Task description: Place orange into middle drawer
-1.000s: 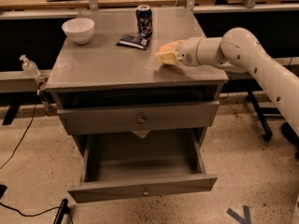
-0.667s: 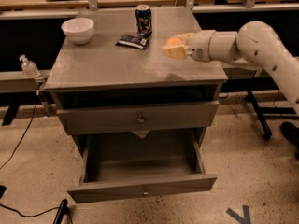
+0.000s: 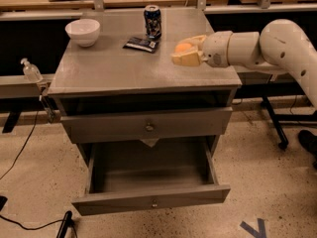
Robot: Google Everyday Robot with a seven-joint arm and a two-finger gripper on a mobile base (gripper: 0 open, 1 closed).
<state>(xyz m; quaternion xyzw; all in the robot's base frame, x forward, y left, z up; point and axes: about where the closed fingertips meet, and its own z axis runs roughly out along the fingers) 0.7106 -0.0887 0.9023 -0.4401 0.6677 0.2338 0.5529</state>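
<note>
Just above the cabinet top, small round bright orange snug between the gripper fingers

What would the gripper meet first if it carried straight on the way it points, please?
Probably nothing: holding the orange, the gripper points across bare cabinet top, passing near the black packet; depth unclear.

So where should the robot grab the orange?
Across its widest middle, coming in sideways from the right. The orange is a smooth ball, so any two opposite sides give an even pinch and no side is better than another. The gripper holds it just that way, above the right part of the cabinet top, with the fruit peeking out between the fingers.
</note>
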